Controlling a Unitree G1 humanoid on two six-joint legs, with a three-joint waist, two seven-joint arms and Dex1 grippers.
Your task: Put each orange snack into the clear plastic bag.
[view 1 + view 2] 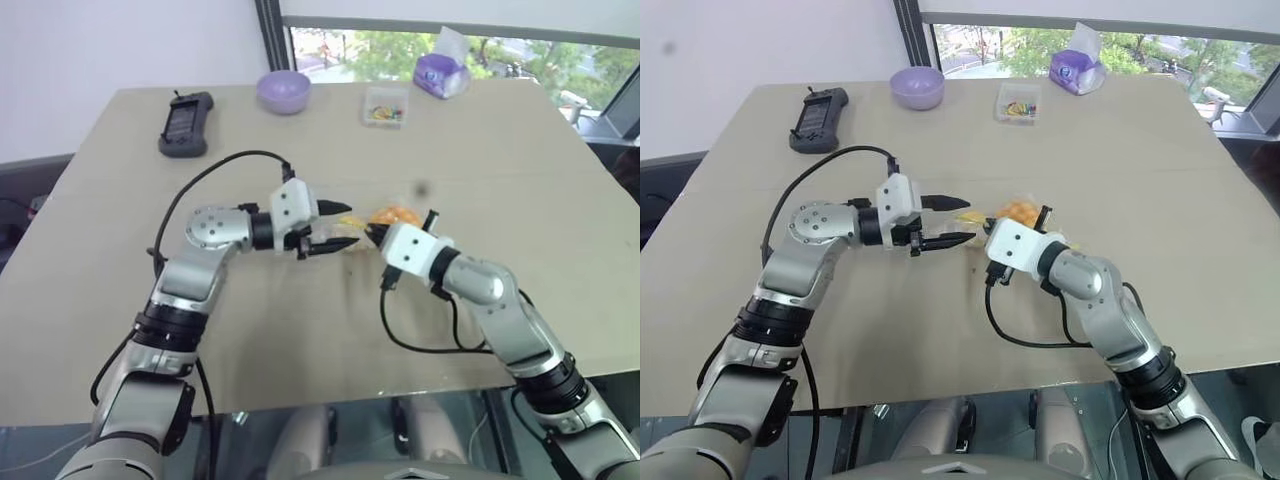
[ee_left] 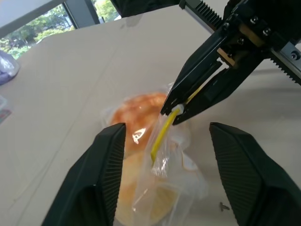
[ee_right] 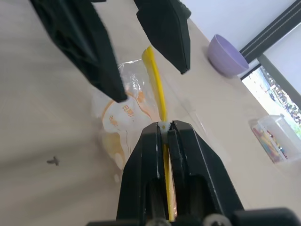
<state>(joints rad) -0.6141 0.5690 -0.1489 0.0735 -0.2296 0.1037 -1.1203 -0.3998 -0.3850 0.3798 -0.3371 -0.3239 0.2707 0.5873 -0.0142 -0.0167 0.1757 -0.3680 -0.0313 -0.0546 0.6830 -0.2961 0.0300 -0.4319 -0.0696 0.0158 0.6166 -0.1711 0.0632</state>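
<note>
While your right gripper (image 3: 165,129) pinches the bag's (image 2: 160,188) flimsy yellow strip (image 2: 162,134), left fingers (image 2: 110,160) hang apart, empty; grab the crinkly mouth.

Left gripper (image 1: 952,222) points across toward the right arm, fingers spread apart, holding nothing. Right gripper (image 2: 175,110) angled forward-left, jaws pinched closed. Both arms bent, wrists near each other at centre.

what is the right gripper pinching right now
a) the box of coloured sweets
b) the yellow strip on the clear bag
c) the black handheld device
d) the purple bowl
b: the right gripper is shut on the yellow strip along the mouth of the clear plastic bag, seen in both wrist views.
</note>
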